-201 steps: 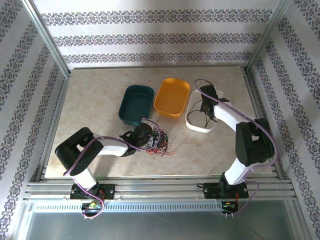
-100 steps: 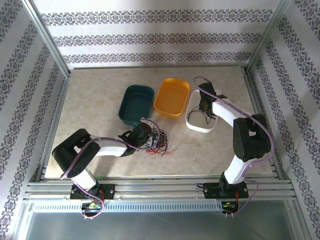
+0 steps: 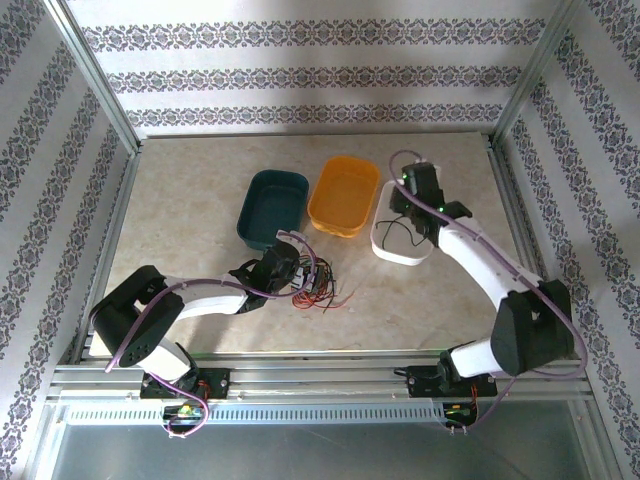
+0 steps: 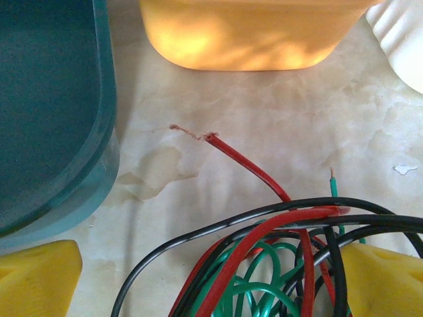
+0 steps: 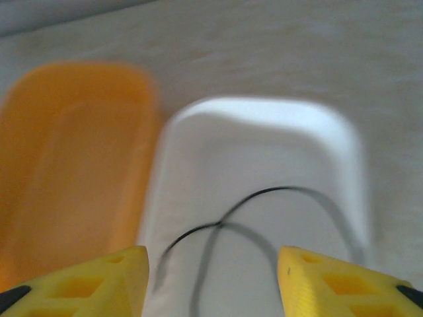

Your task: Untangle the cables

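Several cables, black, red and green, lie tangled on the table at 5 o'clock from the teal tray. One more black cable loops inside the white tray, which sits at 4 o'clock from the orange tray.

We see the left gripper low at the tangle's 9 o'clock side, its arm stretched flat across the table and its claw spread wide. The right gripper hangs over the white tray's 12 o'clock end, arm reaching far forward, claw spread and empty.

Marbled beige stone carries everything, with patterned wallpaper behind a metal frame.

Our left wrist view adds a frayed red end pointing to 10 o'clock, with the coils lying between the yellow fingertips. Our right wrist view shows the black loop blurred beneath its fingertips.
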Tool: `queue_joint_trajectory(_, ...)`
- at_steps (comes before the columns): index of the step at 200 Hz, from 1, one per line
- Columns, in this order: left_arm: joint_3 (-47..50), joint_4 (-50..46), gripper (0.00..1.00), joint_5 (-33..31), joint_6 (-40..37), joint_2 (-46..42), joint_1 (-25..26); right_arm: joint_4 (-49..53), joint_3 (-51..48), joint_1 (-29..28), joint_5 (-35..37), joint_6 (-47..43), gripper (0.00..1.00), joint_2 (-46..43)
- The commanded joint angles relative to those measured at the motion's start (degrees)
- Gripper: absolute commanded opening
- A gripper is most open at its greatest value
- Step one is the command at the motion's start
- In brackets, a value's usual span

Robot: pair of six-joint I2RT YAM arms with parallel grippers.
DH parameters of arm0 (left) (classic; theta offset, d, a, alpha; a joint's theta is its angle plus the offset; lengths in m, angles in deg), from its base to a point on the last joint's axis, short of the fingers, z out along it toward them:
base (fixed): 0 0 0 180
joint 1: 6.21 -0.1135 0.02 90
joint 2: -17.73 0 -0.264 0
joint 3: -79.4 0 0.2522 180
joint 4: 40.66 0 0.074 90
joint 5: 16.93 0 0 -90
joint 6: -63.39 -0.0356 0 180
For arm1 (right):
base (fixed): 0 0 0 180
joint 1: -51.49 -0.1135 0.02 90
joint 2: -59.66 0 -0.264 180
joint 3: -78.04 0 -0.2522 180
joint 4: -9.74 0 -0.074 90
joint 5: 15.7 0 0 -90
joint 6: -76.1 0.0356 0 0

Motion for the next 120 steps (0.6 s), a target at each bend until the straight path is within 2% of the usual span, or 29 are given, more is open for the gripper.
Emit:
queue_joint_trajectory(1, -1.25, 0.78, 0.99, -1.15, 2.69, -1.81, 0.84, -2.91, -3.97, -5.35, -19.79, -7.18, 0.53, -2.89)
queue_joint_trajectory(29, -1.25, 0.75, 0.99, -0.96, 3.43, -2.63, 0.54, -2.28, -5.94, -11.06, -34.39, -7.75, 0.51, -3.18)
queue_joint_trajectory(60, -0.7, 0.47, 0.99, -1.43, 4.14, -2.86, 0.1, -1.61, -6.53, -13.03, -41.94, -7.1, 0.45, 0.09)
queue_joint_trajectory(97, 0.7, -0.97, 0.99, -6.14, 6.52, -5.12, -0.26, -1.09, -7.89, -13.37, -43.27, -6.38, 0.42, 3.29)
queue_joint_trajectory(120, 1.64, -0.95, 0.99, -6.73, 6.67, -6.43, -0.61, -0.65, -7.9, -13.47, -43.2, -7.04, 0.4, 4.99)
